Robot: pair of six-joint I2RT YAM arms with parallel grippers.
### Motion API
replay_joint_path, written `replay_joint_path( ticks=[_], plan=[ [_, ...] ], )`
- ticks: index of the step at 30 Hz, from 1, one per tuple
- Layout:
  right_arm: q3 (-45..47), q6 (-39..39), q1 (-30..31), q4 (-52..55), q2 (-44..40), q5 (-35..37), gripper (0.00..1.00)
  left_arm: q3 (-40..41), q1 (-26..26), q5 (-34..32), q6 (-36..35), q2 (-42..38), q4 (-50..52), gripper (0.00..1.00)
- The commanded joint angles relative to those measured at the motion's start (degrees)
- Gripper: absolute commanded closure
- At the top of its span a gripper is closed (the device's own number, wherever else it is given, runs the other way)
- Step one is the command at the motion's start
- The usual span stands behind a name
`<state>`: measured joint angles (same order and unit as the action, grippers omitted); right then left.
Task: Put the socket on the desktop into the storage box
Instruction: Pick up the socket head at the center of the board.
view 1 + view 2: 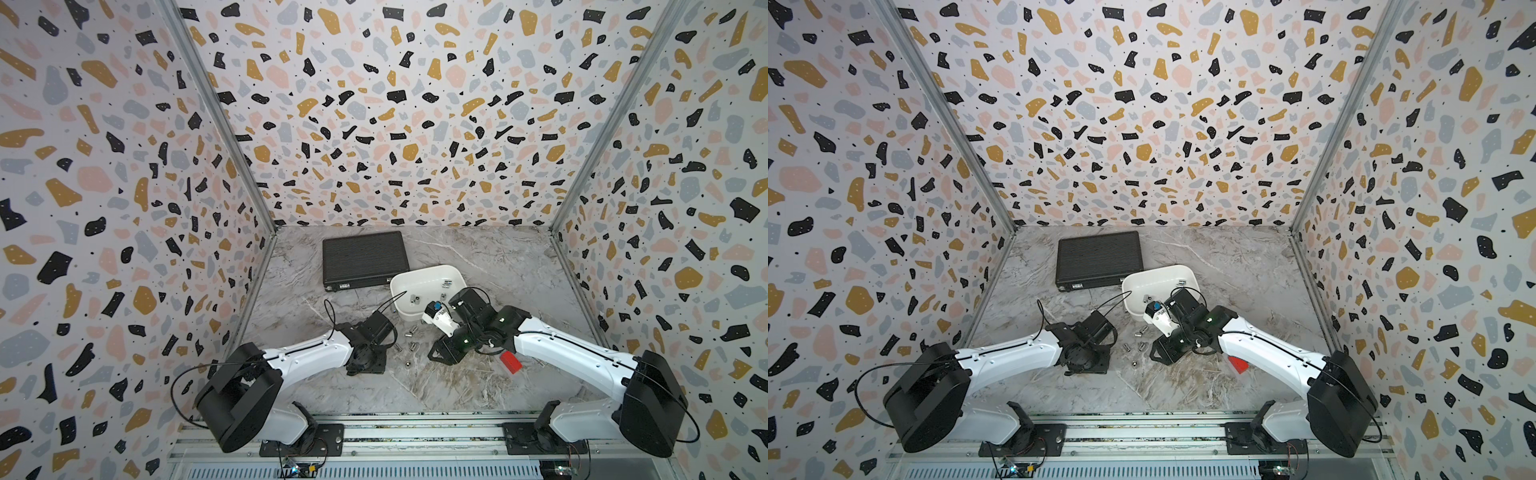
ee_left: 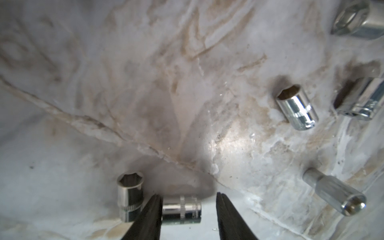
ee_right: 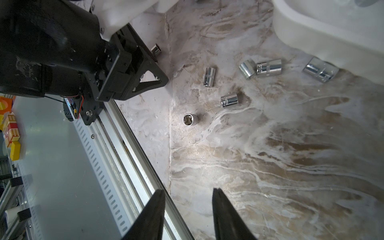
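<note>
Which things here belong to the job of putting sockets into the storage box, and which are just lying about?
Belong to the job:
- loose sockets on the desktop
- the socket straddled by the open left gripper
- white storage box

Just lying about:
- black ribbed case
- small red block

**Cam setup: 2 top eyes, 2 wrist cams**

Top views: stereo pair, high above the counter's [image 1: 415,390] near edge, facing fwd & down, far off. Both take in the whole counter & walls [image 1: 395,124], nearly same pic w/ slight sideways shift.

Left wrist cam: v. close to counter, looking past left end effector [image 2: 188,195] at sockets [image 2: 296,108].

Right wrist cam: higher up, looking past right end effector [image 3: 188,189] across counter, rail [image 3: 116,133], box [image 3: 332,31].

All 4 views share the loose sockets on the counter.
</note>
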<state>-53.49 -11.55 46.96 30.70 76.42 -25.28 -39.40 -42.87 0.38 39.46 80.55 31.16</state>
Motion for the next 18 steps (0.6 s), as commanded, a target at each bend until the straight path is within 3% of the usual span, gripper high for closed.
replay_joint_path(
  ticks=[1, 11, 18],
  plan=[
    [0.2, -0.6, 0.2, -0.4, -1.9, -0.3, 0.57, -0.9, -0.3, -1.9, -0.3, 0.7, -0.2, 0.55],
    [0.0, -0.3, 0.2, -0.2, -1.7, -0.1, 0.57, -1.1, -0.7, -2.0, -0.4, 1.8, -0.1, 0.61],
    [-0.1, -0.3, 0.2, -0.5, -1.5, -0.1, 0.57, -0.7, -0.8, -1.7, -0.4, 1.7, 0.1, 0.80]
  ],
)
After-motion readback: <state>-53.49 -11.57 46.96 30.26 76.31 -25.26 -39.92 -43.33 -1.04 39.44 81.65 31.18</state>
